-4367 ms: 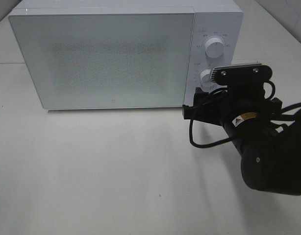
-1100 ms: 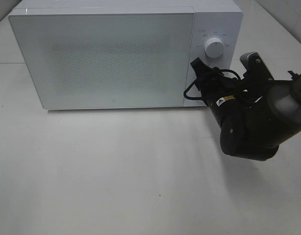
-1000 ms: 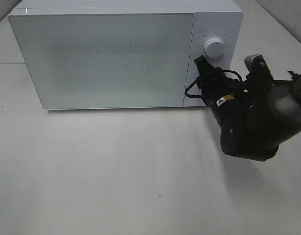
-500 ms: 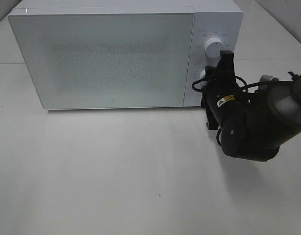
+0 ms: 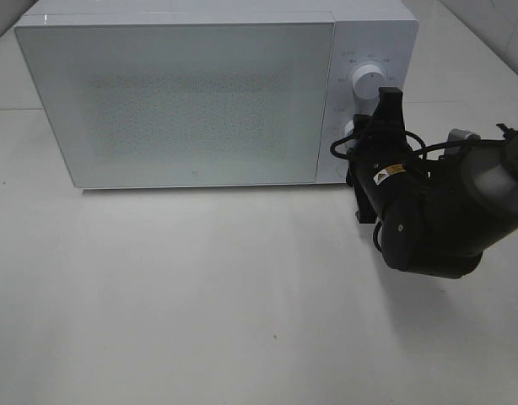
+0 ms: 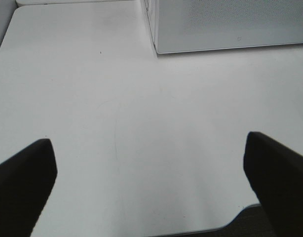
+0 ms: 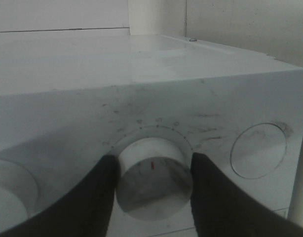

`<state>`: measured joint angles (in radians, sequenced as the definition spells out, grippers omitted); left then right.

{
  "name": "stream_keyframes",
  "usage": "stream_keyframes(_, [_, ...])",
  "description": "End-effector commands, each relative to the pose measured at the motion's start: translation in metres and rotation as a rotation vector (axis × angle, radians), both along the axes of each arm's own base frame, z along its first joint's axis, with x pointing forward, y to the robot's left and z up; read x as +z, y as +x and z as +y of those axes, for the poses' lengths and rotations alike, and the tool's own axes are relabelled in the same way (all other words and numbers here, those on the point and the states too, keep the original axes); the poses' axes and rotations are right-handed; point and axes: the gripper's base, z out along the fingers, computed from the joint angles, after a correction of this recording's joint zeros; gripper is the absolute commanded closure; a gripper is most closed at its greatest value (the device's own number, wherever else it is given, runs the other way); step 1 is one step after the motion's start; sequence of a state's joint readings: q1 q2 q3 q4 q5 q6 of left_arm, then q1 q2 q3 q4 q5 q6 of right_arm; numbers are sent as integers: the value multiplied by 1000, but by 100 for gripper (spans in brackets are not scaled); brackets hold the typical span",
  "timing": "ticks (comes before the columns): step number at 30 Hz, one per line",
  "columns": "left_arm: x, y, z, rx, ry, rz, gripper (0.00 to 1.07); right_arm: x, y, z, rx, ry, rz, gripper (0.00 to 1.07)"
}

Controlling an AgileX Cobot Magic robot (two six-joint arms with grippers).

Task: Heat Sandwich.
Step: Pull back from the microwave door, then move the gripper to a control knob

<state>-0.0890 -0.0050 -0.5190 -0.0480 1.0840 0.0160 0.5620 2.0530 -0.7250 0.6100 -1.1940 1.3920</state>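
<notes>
The sandwich is out of view; the white microwave (image 5: 183,101) stands with its door closed. My right gripper (image 5: 354,139) is at the control panel, below the upper knob (image 5: 366,82). In the right wrist view its two dark fingers (image 7: 99,197) press on either side of the lower knob (image 7: 152,173), which has a red mark on its face. My right gripper (image 7: 152,168) is shut on that knob. My left gripper (image 6: 149,148) hangs open over the bare white table (image 6: 141,113) with nothing between its fingers. It does not show in the exterior view.
The microwave's front corner (image 6: 156,47) is ahead of the left gripper. The table edge (image 6: 225,228) runs close under it. A round recess (image 7: 257,150) sits beside the held knob on the panel. The right arm's dark body (image 5: 436,219) fills the table's right side.
Earlier my right wrist rolled while on the lower knob, swinging its camera mount round to the right. In the last half second it has held still.
</notes>
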Motion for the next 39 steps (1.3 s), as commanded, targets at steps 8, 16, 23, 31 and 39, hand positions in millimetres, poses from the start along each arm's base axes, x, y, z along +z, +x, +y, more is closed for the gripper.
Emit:
stream_keyframes(8, [0, -2, 0, 1, -10, -26, 9, 16, 6, 5, 39, -38, -130, 85])
stream_keyframes(16, [0, -2, 0, 1, -10, -26, 9, 17, 7, 5, 37, -45, -143, 71])
stream_keyframes(23, [0, -2, 0, 1, -10, -26, 9, 18, 7, 4, 28, -68, -159, 36])
stream_keyframes(31, [0, -2, 0, 1, -10, -26, 9, 20, 6, 5, 40, -69, -163, 30])
stream_keyframes(39, [0, -2, 0, 1, -10, -26, 9, 24, -6, 2, 93, -92, -151, 31])
